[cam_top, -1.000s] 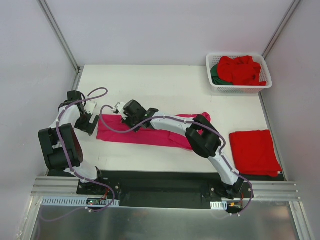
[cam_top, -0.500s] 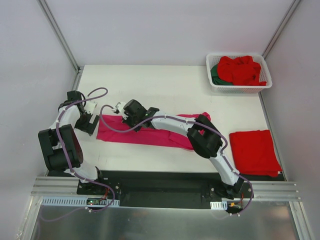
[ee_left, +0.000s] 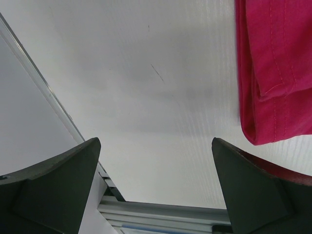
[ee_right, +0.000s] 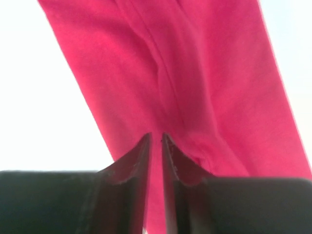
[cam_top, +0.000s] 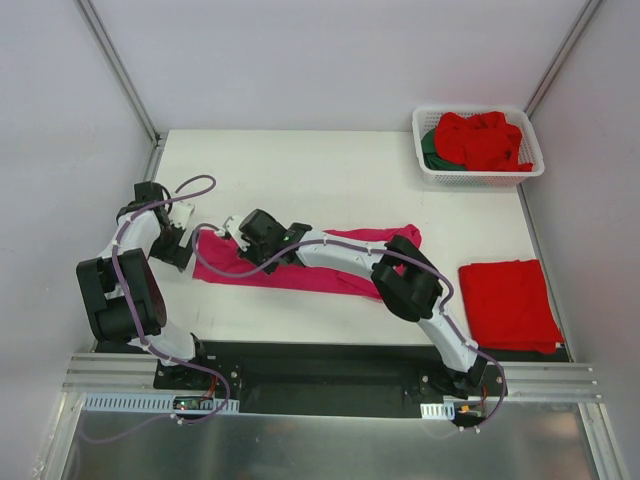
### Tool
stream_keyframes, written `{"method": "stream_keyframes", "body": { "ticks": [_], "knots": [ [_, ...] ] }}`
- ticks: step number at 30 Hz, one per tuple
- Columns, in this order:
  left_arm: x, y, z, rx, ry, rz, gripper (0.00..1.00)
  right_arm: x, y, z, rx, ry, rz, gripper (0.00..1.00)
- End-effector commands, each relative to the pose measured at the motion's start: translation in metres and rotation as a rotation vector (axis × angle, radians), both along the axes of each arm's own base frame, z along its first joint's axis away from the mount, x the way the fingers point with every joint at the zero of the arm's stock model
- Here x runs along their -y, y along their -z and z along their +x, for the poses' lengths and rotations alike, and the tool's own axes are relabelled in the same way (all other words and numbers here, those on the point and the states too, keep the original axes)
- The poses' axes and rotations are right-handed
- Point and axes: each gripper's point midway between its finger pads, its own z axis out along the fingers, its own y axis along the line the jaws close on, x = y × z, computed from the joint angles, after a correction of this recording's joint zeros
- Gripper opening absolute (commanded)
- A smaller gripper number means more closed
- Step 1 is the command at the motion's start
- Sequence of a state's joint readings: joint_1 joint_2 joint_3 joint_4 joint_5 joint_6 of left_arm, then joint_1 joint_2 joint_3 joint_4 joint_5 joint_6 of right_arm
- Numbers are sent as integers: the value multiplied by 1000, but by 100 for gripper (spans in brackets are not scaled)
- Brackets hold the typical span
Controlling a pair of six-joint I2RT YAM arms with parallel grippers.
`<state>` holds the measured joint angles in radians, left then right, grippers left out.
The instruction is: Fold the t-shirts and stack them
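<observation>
The magenta-pink t-shirt [cam_top: 325, 275] lies as a long folded strip across the middle of the table. My right gripper [cam_top: 243, 240] is shut on its left part, and pink cloth [ee_right: 195, 73] fills the right wrist view around the nearly closed gripper [ee_right: 156, 136]. My left gripper [cam_top: 182, 248] is open and empty at the strip's left end. In the left wrist view, the folded pink edge [ee_left: 273, 73] lies just right of the gripper [ee_left: 156, 146]. A folded red t-shirt [cam_top: 508, 305] lies at the near right. More red shirts [cam_top: 482, 138] and a dark green one [cam_top: 430, 150] are in the basket.
The white slotted basket [cam_top: 480, 178] stands at the back right corner. A metal rail [ee_left: 161, 214] runs along the table's left edge, close by my left gripper. White walls enclose the table on three sides.
My right gripper has moved a little left and nearer with the pink cloth in it. The left arm has barely moved.
</observation>
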<state>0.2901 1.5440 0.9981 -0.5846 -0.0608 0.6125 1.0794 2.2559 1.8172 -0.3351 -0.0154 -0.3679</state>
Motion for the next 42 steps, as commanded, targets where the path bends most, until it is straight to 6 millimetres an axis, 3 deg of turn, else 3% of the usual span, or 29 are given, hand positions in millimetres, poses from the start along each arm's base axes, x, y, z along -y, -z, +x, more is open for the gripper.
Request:
{"method": "stream_keyframes", "body": {
  "ticks": [1,8,21,34,42],
  "knots": [
    [4,-4,-9,3,-10,-19,99,-9,-37,0,38,-8,62,21],
    [5,-4,-9,3,-13,-25,99,-9,-41,1,46,-7,67,22],
    [11,3,-18,-13,-6,-49,99,3,-59,44,240,202,109,20],
    [12,5,-19,-17,-3,-53,99,-10,-45,34,172,147,111,20],
    [12,6,-19,-22,-4,-55,99,-14,-36,29,139,117,96,29]
  ]
}}
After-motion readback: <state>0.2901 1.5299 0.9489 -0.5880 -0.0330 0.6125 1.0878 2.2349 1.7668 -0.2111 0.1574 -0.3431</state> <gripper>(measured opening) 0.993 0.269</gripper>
